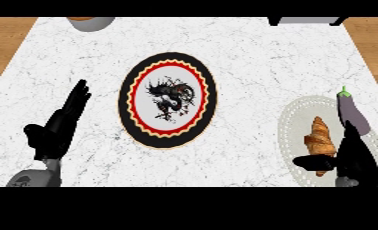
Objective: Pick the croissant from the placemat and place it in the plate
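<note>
A golden-brown croissant (320, 141) lies on a pale lace placemat (295, 124) at the right of the marble counter. My right hand (353, 156) is at the croissant's near right side, fingers straight and pointing away, thumb (314, 162) spread over the croissant's near end; it holds nothing. A round plate (168, 100) with a black rim, red and yellow ring and a dark drawing in its white middle sits at the counter's centre. My left hand (60, 124) rests open at the left, fingers straight.
A purple eggplant (353, 111) lies along the placemat's right edge, just beyond my right hand's fingertips. A grey bowl (91, 23) shows at the far left edge and a grey object (306, 20) at the far right. Wooden floor borders the counter.
</note>
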